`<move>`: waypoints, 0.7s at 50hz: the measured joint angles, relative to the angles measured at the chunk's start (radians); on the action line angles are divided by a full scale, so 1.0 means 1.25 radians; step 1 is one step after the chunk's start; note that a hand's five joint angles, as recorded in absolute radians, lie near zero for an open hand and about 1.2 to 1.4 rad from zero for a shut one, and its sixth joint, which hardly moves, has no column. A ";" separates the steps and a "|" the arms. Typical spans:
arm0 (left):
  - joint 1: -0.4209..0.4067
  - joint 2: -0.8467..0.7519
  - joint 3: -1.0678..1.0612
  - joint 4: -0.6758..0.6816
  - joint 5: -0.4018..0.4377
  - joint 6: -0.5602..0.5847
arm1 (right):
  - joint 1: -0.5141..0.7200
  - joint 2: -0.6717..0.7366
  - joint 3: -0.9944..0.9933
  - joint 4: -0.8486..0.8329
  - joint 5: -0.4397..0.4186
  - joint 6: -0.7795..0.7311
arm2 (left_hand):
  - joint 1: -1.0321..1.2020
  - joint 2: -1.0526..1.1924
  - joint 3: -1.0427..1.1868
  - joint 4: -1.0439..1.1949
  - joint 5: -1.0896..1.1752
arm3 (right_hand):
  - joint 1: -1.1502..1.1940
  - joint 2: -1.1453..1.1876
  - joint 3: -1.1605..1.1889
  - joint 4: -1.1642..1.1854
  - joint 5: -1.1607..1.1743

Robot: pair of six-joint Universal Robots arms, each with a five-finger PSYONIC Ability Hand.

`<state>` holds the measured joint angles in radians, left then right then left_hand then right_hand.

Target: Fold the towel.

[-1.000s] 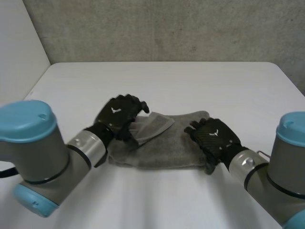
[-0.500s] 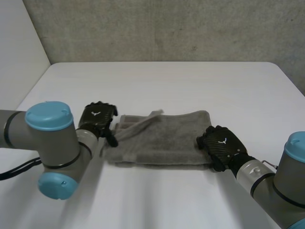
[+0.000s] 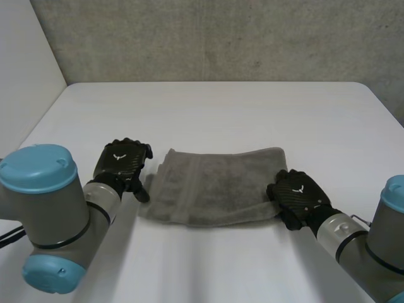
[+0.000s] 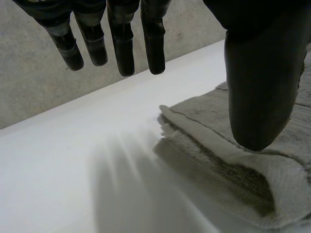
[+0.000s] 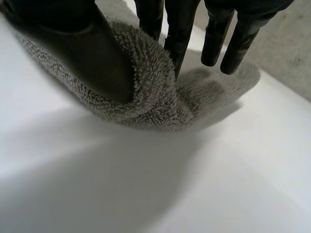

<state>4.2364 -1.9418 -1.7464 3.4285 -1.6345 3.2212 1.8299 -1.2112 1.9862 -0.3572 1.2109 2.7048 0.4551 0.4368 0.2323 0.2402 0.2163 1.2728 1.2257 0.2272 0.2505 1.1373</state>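
Step, as judged: right hand (image 3: 297, 192) is taking hold of the right end of the grey terry towel (image 3: 214, 186); one fold looks laid.
Doing it well: fold the pinched edge over flat, square it with the layer beneath, and let go without dragging. The uneven left-hand layers want smoothing.
Pose, right hand: low at the towel's near-right corner, thumb (image 5: 92, 53) against a rolled lip of cloth, straight fingers (image 5: 181, 29) on its other side, pinching it.
Pose, left hand (image 3: 122, 161): just beside the towel's left edge, fingers (image 4: 124, 46) straight and spread, holding nothing; thumb over the cloth, contact unclear.
Towel: flat oblong, mid white worktop (image 3: 252, 107).
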 measured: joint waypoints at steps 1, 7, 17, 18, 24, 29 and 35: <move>0.001 0.004 -0.003 0.000 0.000 0.000 | -0.006 -0.002 0.001 0.010 -0.003 -0.003 | -0.002 -0.003 0.000 0.000 -0.003 | 0.000 0.000 0.000 0.000 0.000; 0.014 0.044 -0.033 0.000 0.001 0.001 | -0.117 -0.076 -0.007 0.161 -0.080 -0.060 | -0.004 -0.015 0.000 0.000 -0.015 | 0.001 0.000 0.000 0.000 0.000; 0.029 0.083 -0.032 0.001 0.011 0.001 | -0.190 -0.186 -0.176 0.392 -0.161 -0.138 | -0.016 -0.025 0.000 0.000 -0.026 | 0.009 0.001 0.000 0.000 0.000; 0.029 0.084 -0.030 0.001 0.012 0.001 | -0.181 -0.188 -0.189 0.400 -0.161 -0.138 | -0.017 -0.027 0.000 0.000 -0.028 | 0.009 0.001 0.000 0.000 0.000; 0.027 0.085 -0.003 0.001 0.020 0.001 | 0.005 -0.148 -0.318 0.444 -0.113 -0.129 | -0.027 -0.053 0.000 0.000 -0.050 | 0.009 0.008 0.000 0.000 0.004; 0.024 0.085 0.012 0.001 0.021 -0.001 | 0.201 -0.066 -0.392 0.446 -0.027 -0.126 | -0.046 -0.060 0.000 0.000 -0.058 | 0.016 0.013 0.000 0.000 0.004; 0.022 0.083 0.020 0.001 0.020 -0.001 | 0.359 0.041 -0.430 0.438 0.039 -0.125 | -0.049 -0.072 0.000 0.000 -0.069 | 0.017 0.013 0.000 0.000 0.004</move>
<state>4.2632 -1.8387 -1.7216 3.4300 -1.6099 3.2198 2.2787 -1.1601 1.4492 0.1898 1.2596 2.5481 0.3937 0.3473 0.2323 0.2401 0.1304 1.2939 1.2422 0.2272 0.2505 1.1429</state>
